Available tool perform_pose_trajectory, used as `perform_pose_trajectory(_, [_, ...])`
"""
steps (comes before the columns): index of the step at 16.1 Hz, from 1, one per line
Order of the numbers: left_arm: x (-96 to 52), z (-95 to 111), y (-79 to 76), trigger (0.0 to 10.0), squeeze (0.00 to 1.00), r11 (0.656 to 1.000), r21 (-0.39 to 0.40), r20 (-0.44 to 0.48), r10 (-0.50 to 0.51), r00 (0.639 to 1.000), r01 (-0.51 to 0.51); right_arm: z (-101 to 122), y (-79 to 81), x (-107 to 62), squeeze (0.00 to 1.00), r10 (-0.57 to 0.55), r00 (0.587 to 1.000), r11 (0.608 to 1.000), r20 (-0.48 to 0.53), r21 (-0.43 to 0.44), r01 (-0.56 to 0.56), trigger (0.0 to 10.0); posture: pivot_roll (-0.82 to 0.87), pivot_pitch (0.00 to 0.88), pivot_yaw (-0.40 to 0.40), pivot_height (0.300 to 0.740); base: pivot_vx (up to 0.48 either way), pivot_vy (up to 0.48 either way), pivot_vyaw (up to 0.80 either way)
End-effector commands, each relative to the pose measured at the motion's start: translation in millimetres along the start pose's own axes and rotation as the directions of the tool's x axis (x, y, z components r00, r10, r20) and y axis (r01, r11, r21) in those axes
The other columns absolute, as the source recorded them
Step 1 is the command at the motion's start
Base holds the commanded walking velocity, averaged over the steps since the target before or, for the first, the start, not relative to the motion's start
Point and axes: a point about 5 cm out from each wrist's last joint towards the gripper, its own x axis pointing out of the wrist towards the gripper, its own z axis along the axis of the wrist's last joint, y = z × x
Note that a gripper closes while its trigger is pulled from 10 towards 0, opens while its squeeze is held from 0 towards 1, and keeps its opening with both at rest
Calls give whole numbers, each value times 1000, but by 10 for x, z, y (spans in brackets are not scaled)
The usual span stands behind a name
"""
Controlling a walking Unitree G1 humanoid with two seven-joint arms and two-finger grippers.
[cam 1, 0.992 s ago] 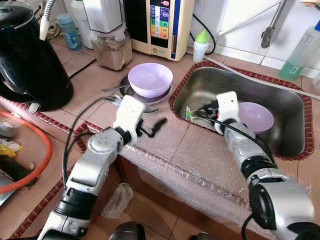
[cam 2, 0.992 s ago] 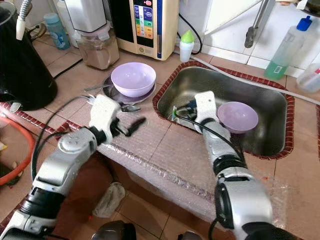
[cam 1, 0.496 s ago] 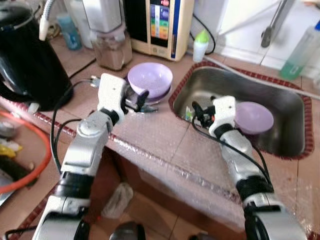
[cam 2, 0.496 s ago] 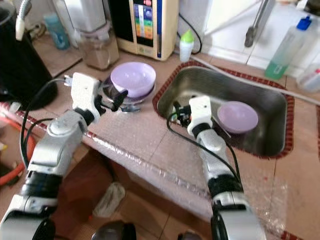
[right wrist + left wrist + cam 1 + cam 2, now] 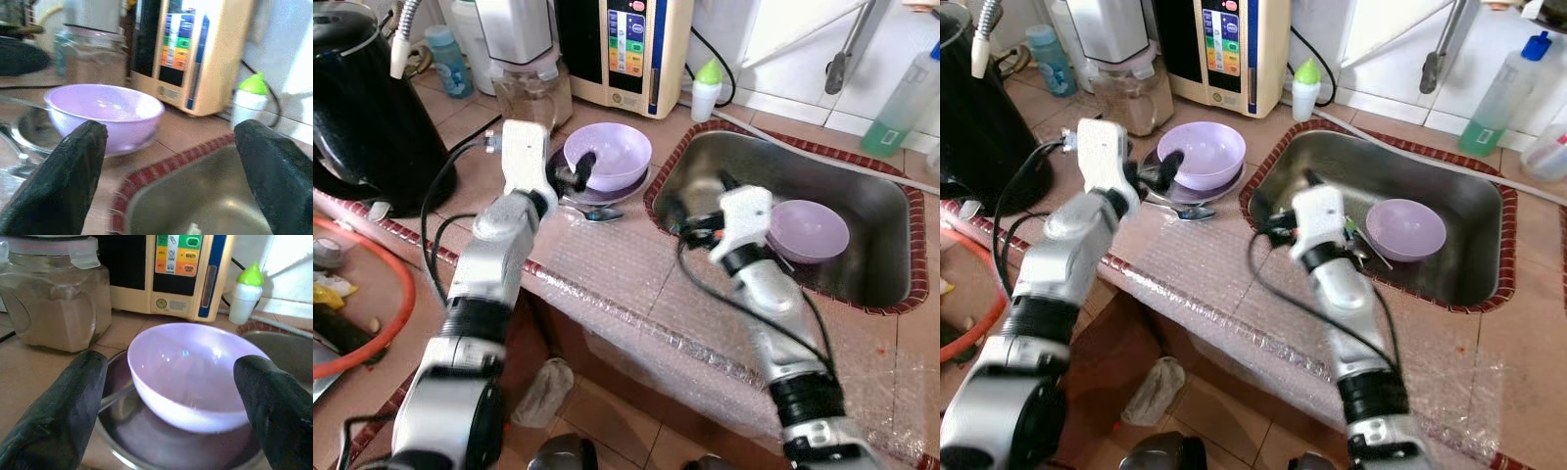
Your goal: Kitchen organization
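A lavender bowl sits on a metal plate on the tiled counter. My left gripper is open at the bowl's near-left rim; in the left wrist view the bowl lies just ahead between the two spread fingers. A second lavender bowl rests in the steel sink. My right gripper hovers open over the sink's left edge, holding nothing. It faces the counter bowl, which stands some way beyond its fingertips.
Spoons lie by the plate. A black kettle stands at the left, with a glass jar, a water machine and a small green-capped bottle along the back. A soap bottle stands behind the sink. Bubble wrap covers the counter's front.
My left gripper has moved away from the counter's front up to the bowl on the plate. My right gripper has drawn back from inside the sink to its left edge.
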Motion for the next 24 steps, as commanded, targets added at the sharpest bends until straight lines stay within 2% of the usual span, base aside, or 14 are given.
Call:
perform_pose_trajectory(1, [25, -16, 35, 10000, 0, 1000, -17, -14, 20, 1000, -20, 4, 31, -27, 1000, 17, 1000, 1000, -12, -8, -17, 10000, 27, 31, 34, 740, 0, 0, 0])
perform_pose_trajectory(2, [51, -19, 44, 10000, 0, 999, -29, -21, 33, 999, -33, 15, 50, -37, 671, 21, 1000, 1000, -10, -10, -21, 10000, 27, 31, 34, 740, 0, 0, 0])
perform_pose_trajectory(3, [89, -30, 49, 10000, 0, 998, -41, -37, 35, 999, -36, 38, 81, -45, 522, 27, 1000, 1000, -7, -3, -27, 10000, 23, 32, 36, 740, 0, 0, 0])
perform_pose_trajectory(5, [179, -60, 8, 10000, 0, 996, -79, -91, 19, 996, -26, 61, 132, -68, 282, 45, 999, 999, -19, -4, -45, 10000, 16, 30, 41, 740, 0, 0, 0])
perform_pose_trajectory(8, [244, -83, -51, 10000, 0, 997, -83, -142, -6, 990, -6, 54, 155, -75, 161, 51, 998, 999, -29, -4, -51, 10000, 13, 29, 47, 740, 0, 0, 0])
perform_pose_trajectory(9, [260, -131, -53, 6706, 0, 994, -104, -180, -2, 984, -17, 63, 167, -75, 86, 54, 998, 999, -34, -3, -54, 10000, 12, 29, 49, 740, 0, 0, 0])
perform_pose_trajectory(10, [263, -146, -45, 4667, 0, 994, -109, -192, 7, 981, -28, 67, 174, -75, 43, 57, 998, 998, -35, -3, -57, 10000, 12, 29, 49, 740, 0, 0, 0])
perform_pose_trajectory(11, [271, -146, -25, 4549, 0, 993, -111, -192, 30, 981, -52, 73, 185, -75, 0, 63, 997, 998, -35, -5, -63, 10000, 11, 28, 51, 740, 0, 0, 0])
perform_pose_trajectory(12, [294, -73, -11, 4627, 0, 991, -123, -151, 43, 988, -62, 77, 195, -78, 0, 66, 997, 998, -34, -7, -66, 10000, 11, 28, 51, 740, 0, 0, 0])
perform_pose_trajectory(13, [312, -10, -9, 9255, 0, 990, -123, -125, 46, 991, -62, 68, 203, -85, 0, 66, 997, 998, -38, -6, -67, 10000, 11, 29, 54, 740, 0, 0, 0])
perform_pose_trajectory(14, [315, -1, -2, 10000, 0, 990, -123, -122, 53, 991, -68, 67, 206, -86, 0, 66, 997, 998, -39, -5, -67, 10000, 11, 29, 54, 740, 0, 0, 0])
perform_pose_trajectory(22, [296, -261, -30, 10000, 0, 954, -279, -274, 34, 961, -114, 80, 252, -52, 0, 80, 996, 997, -39, -8, -81, 10000, 11, 23, 58, 740, 0, 0, 0])
perform_pose_trajectory(23, [299, -253, -29, 2941, 0, 954, -277, -267, 35, 963, -112, 78, 258, -55, 0, 81, 996, 997, -40, -8, -81, 10000, 10, 24, 58, 740, 0, 0, 0])
perform_pose_trajectory(24, [304, -249, -36, 0, 0, 949, -296, -264, 31, 964, -111, 76, 269, -58, 0, 83, 996, 996, -40, -8, -84, 10000, 9, 22, 60, 740, 0, 0, 0])
